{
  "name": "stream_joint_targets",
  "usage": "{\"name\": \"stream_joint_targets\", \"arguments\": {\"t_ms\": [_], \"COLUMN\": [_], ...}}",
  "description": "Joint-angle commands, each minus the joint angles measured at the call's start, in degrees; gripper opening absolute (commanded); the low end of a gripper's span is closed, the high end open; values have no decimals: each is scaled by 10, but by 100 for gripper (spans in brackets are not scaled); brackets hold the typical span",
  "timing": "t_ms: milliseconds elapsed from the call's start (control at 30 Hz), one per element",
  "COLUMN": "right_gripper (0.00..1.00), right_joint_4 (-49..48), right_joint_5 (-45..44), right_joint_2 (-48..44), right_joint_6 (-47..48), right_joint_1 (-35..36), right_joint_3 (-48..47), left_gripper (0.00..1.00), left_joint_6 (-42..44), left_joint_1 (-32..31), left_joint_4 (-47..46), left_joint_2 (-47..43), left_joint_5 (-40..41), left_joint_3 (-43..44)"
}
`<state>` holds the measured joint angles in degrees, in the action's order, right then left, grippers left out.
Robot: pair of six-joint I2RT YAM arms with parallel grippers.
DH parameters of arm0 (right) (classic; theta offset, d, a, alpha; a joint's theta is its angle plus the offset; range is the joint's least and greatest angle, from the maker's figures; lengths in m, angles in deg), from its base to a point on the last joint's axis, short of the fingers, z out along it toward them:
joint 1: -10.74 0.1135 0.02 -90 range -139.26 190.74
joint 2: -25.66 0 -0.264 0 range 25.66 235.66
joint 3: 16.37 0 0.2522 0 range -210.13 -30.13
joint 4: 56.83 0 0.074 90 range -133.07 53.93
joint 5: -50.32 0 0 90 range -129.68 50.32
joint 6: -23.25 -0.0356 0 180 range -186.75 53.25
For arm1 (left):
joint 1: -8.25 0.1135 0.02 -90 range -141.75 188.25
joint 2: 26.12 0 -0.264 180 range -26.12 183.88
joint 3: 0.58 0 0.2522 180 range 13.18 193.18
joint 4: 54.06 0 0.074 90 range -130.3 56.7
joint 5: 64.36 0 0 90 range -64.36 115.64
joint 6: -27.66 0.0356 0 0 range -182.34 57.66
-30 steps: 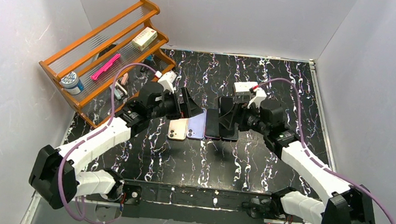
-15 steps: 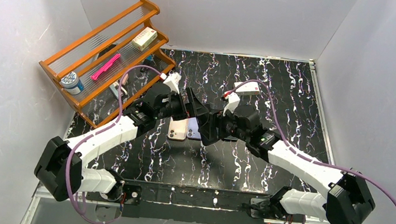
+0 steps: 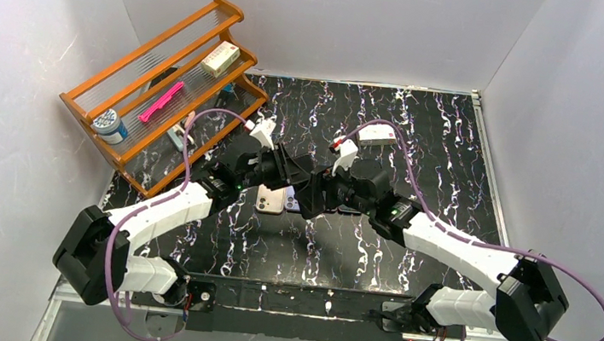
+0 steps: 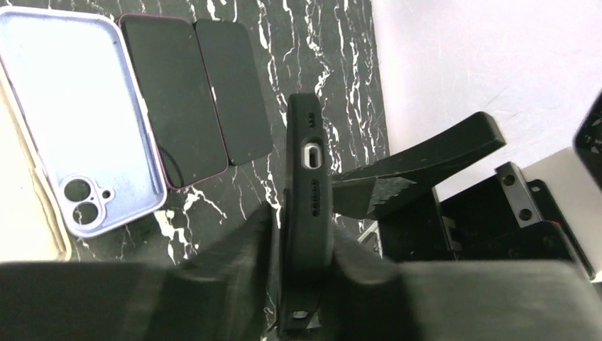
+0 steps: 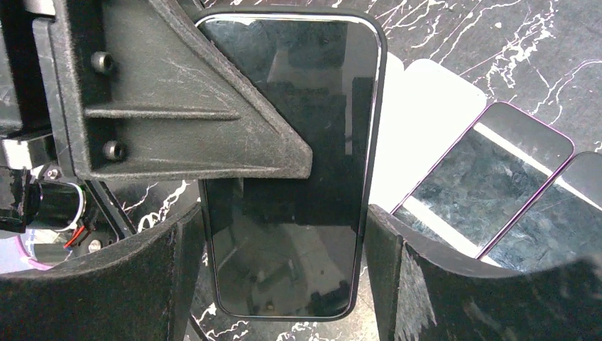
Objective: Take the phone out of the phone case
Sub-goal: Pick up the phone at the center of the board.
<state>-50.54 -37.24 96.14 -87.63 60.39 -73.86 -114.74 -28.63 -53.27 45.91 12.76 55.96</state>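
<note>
A dark-screened phone [image 5: 291,213] in a black phone case [image 4: 310,185] hangs above the table between both arms. My right gripper [image 5: 284,270] grips it across its width, a finger against each long edge of the case. My left gripper [image 4: 309,249] is shut on its flat faces. One left finger [image 5: 199,114] lies over the screen's upper left. In the left wrist view I see the phone end-on, charging port facing me. In the top view the two grippers [image 3: 302,179] [image 3: 314,196] meet over the middle of the table and hide the phone.
On the marble table [image 3: 421,150] below lie an empty lilac case [image 4: 78,142], two dark phones [image 4: 177,106] [image 4: 234,92] and a beige one [image 3: 270,202]. A wooden rack [image 3: 163,77] stands at the back left. A small white box [image 3: 377,134] sits behind the right arm.
The right arm carried the phone leftward from above the row of phones. The left gripper, open a second ago, closed on the phone's faces.
</note>
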Motion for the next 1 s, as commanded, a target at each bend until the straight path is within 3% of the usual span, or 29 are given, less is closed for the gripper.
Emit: {"name": "stream_joint_targets", "arguments": {"t_ms": [0,33,133,200,300,333,667,967], "right_gripper": [2,5,24,46,88,97,99,98], "right_joint_4": [-86,-93,-99,-103,-116,-118,-208,-347], "right_joint_5": [-3,-2,-5,-8,-1,2,28,107], "right_joint_2": [-2,-1,-4,-11,-26,-30,-76,-47], "right_joint_6": [-3,-7,-21,-30,-57,-66,-209,-311], "right_joint_1": [4,4,4,1,-6,-9,-36,-53], "right_joint_3": [-29,-26,-19,-12,2,6,93,152], "left_gripper": [10,2,0,0,0,0,0,0], "left_joint_6": [0,-1,3,3,-13,-23,-123,-194], "left_joint_1": [-2,-2,-1,2,10,13,37,38], "left_joint_4": [-27,-25,-21,-19,-25,-34,-157,-249], "left_joint_2": [-19,-27,-61,-79,-95,-102,-161,-197], "left_joint_5": [2,13,59,85,106,110,165,190], "left_joint_3": [-9,-13,-23,-26,-33,-39,-111,-164]}}
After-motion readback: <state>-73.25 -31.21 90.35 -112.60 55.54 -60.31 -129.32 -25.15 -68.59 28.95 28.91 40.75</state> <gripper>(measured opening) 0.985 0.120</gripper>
